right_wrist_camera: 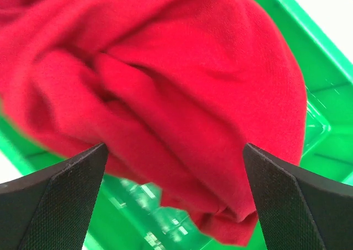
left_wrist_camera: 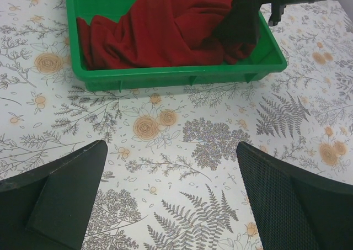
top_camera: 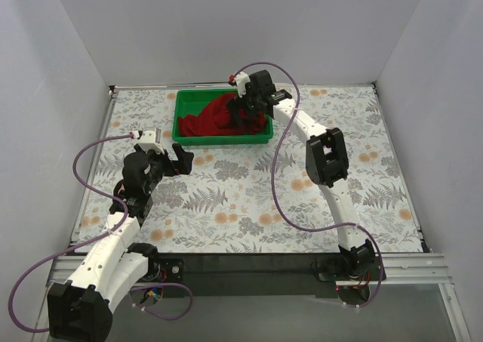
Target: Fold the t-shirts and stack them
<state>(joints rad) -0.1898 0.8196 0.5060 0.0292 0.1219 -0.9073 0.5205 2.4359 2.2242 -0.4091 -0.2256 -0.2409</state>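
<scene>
While the dark red t-shirts (top_camera: 215, 119) lay bundled in the green tray (top_camera: 223, 140) at the far side of the table (top_camera: 241, 198), the right gripper (top_camera: 243, 109) hung directly over the heap. Its jaws were spread wide with nothing between them, and the cloth sat just below the fingertips. I took that for the reach before a first pick, since no shirt lay out on the table and nothing was folded yet. The left gripper (left_wrist_camera: 171, 145) hovered above the bare table just in front of the tray, jaws likewise apart and empty and aimed toward the tray. It seemed to be kept close so it could help spread whatever was pulled out. The cloth looked soft and matte with a fine knit. It was rolled into fat folds with deep creases, and one rounded hump bulged toward the tray's right end. How many shirts made up the pile I could not tell. Such limp stuff would probably sag and drag its neighbours along if pinched at one fold. The tray was hard, glossy plastic with low straight walls and small ribs along its front. The table covering was flat and printed with grey ferns and orange flowers. The black fingers (right_wrist_camera: 60, 206) were wedge-shaped with a finely pebbled face, likely for gripping fabric.
</scene>
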